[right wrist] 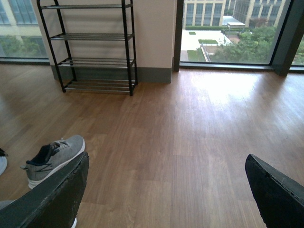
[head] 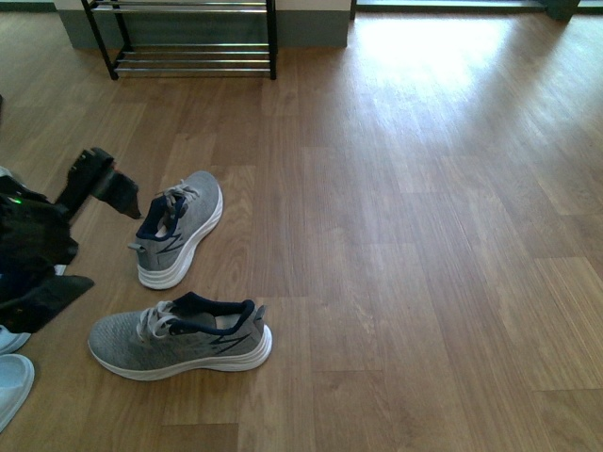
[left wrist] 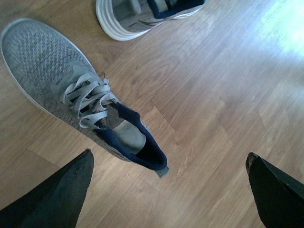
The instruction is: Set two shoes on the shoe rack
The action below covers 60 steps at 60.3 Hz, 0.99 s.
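Far L, well short of the shoe rack and out past its left post, you've got a pale blue sandal on the wood floor, cut off by the frame edge.

Next, your left gripper: released, jaws spread wide, nothing betw. them. It hangs on the robot's side of the rack, roughly in line w/ the rack's left post. Its wrist cam looks down on the near sneaker, heel collar closest to the jaws, not touching.

That near sneaker lies upright on its sole, furthest of the pair from the rack, toe pointing L, parallel to the rack's bars. The far sneaker sits just rack-side of it, toe aimed toward the rack, heel close to the near one's laces but apart. Both are on the floor, well apart from the rack.

The rack itself stands against the wall, black frame w/ chrome bar tiers.

Your right gripper: also released, jaws wide, empty, facing the rack from well back and to the rack's R. Not in front cam.
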Tool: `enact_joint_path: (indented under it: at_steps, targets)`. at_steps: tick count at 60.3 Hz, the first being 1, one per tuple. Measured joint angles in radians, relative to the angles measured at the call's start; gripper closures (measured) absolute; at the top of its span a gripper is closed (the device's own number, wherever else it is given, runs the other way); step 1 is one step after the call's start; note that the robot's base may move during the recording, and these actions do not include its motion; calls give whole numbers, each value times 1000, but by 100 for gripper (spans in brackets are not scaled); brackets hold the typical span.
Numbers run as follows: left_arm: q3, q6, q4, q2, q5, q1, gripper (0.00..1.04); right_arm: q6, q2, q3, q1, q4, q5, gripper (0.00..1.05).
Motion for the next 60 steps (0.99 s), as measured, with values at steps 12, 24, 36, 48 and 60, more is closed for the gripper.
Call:
enact_joint_path:
  at_steps: [12, 24, 36, 48, 60]
  targets:
    - [102, -163, -25, 195, 24, -30, 9, 0, 0, 0, 0, 0, 0, 9]
    - [178, -259, -48, 307, 40, -38, 9, 0, 0, 0, 0, 0, 0, 9]
    - [251, -277, -93, 385, 51, -40, 9, 0, 0, 0, 0, 0, 0, 9]
    - [332, -275, -147, 457, 53, -44, 9, 0, 0, 0, 0, 0, 0, 9]
    - [443, -280, -208, 579, 53, -69, 9, 0, 0, 0, 0, 0, 0, 9]
